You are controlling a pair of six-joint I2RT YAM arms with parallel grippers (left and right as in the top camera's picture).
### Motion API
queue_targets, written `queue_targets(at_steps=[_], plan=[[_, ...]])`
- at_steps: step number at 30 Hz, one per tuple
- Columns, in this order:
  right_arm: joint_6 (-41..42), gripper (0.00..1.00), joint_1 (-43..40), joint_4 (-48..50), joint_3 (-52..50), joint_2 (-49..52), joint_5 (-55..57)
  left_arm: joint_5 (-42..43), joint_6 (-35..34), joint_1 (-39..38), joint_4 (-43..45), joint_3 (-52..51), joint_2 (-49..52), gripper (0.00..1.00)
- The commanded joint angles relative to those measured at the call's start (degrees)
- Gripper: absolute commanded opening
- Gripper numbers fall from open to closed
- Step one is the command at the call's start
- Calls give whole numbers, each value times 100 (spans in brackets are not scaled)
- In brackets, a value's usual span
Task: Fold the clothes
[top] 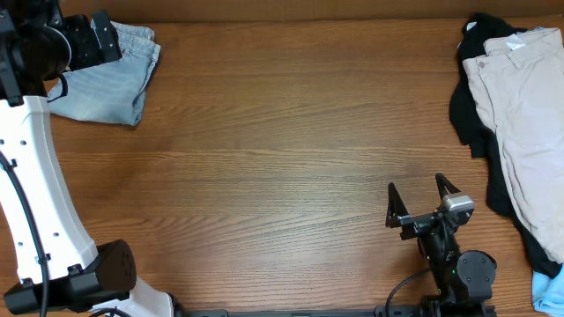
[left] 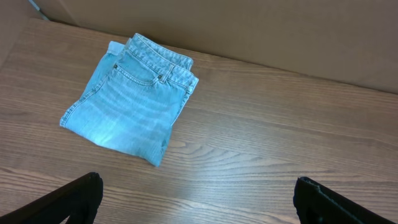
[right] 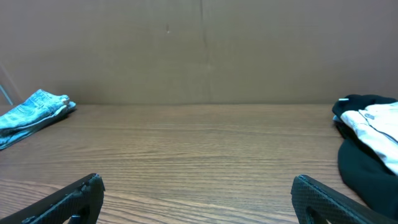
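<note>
The faded light-blue denim shorts [top: 110, 84] lie folded into a compact square at the table's far left corner. They also show in the left wrist view [left: 130, 102], waistband toward the back wall, and small at the left of the right wrist view [right: 34, 109]. My left gripper [top: 110, 37] is open and empty, raised over the far edge of the shorts; in its wrist view the fingers [left: 198, 186] frame bare wood short of the shorts. My right gripper [top: 416, 189] is open and empty near the front right, far from the shorts, its fingers [right: 198, 183] wide apart.
Beige trousers [top: 529, 106] lie on a black garment [top: 467, 97] along the right edge; both show in the right wrist view [right: 373, 130]. A light-blue scrap [top: 548, 291] sits at the front right corner. A brown wall [right: 199, 50] backs the wooden table [top: 282, 150].
</note>
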Motion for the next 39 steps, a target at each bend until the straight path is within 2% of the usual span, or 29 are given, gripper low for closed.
queue_targets(at_steps=[1, 17, 22, 28, 31, 32, 35, 39], plan=[[13, 100, 28, 35, -57, -68, 42, 44, -83, 42, 9, -7, 7, 100], [13, 100, 28, 35, -57, -68, 42, 7, -79, 11, 9, -7, -61, 100], [13, 100, 28, 37, -57, -68, 42, 2, -81, -90, 39, -455, -704, 100], [13, 100, 28, 35, -57, -68, 42, -28, -59, -107, 125, -2435, -2179, 100], [13, 100, 28, 35, -57, -68, 42, -398, 26, -107, 251, -3578, -2955, 100], [13, 100, 28, 35, -57, -68, 42, -426, 26, -109, 470, -4332, -3493, 100], [13, 100, 28, 35, -57, -68, 42, -267, 20, -109, 1263, -5619, -4330, 100], [13, 100, 28, 37, -57, -68, 42, 151, -2, -109, 2997, -7517, -5578, 100]])
